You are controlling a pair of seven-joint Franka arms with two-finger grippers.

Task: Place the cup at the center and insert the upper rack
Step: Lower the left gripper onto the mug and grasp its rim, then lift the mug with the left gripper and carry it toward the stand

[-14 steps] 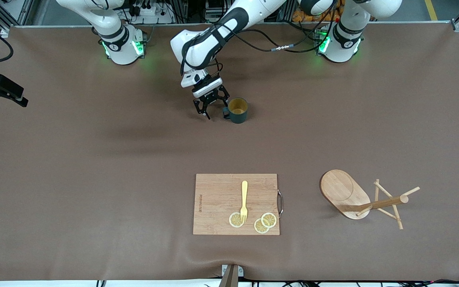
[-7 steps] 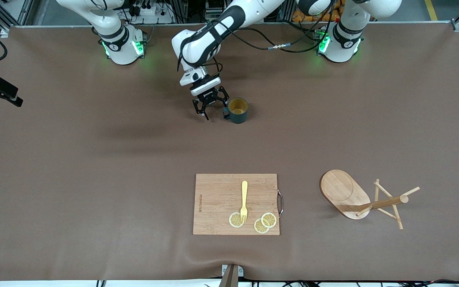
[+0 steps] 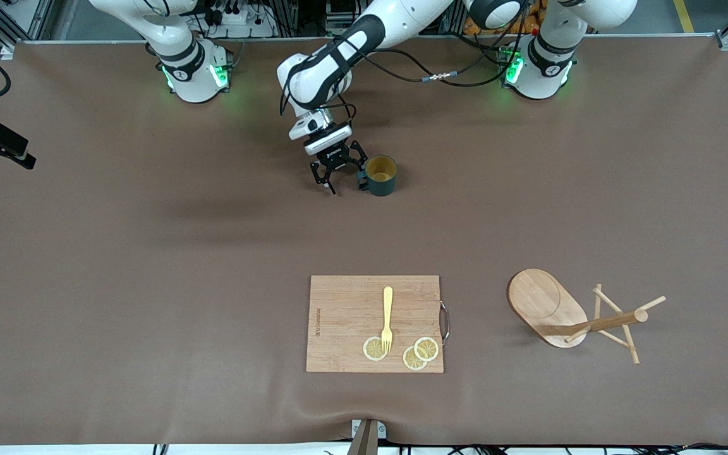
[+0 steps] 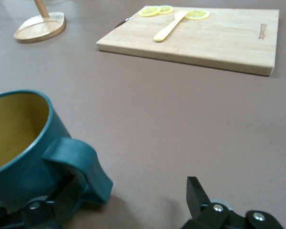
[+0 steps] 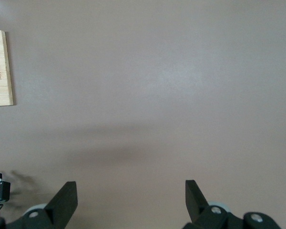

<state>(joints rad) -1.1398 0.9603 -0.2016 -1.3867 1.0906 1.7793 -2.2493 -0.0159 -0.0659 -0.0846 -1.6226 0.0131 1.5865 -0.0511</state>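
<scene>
The dark teal cup (image 3: 380, 175) stands upright on the brown table, nearer the robots' bases; its yellowish inside shows in the left wrist view (image 4: 19, 143). My left gripper (image 3: 346, 180) is low at the cup's handle side and open. The handle (image 4: 78, 164) lies between its fingers, close to one fingertip (image 4: 66, 198), in the left wrist view (image 4: 133, 195). The wooden mug tree (image 3: 598, 323) lies on its side near the front camera, toward the left arm's end, its oval base (image 3: 544, 306) tipped up. My right gripper (image 5: 131, 188) is open and empty, high over bare table.
A wooden cutting board (image 3: 351, 316) with a metal handle lies nearer the front camera than the cup. It carries a yellow fork (image 3: 387, 319) and three lemon slices (image 3: 426, 348). The board's edge shows in the right wrist view (image 5: 0, 67).
My left gripper has shifted a little toward the cup, so the handle now sits between its open fingers. The cup has shifted slightly; the board and mug tree have stayed put.
</scene>
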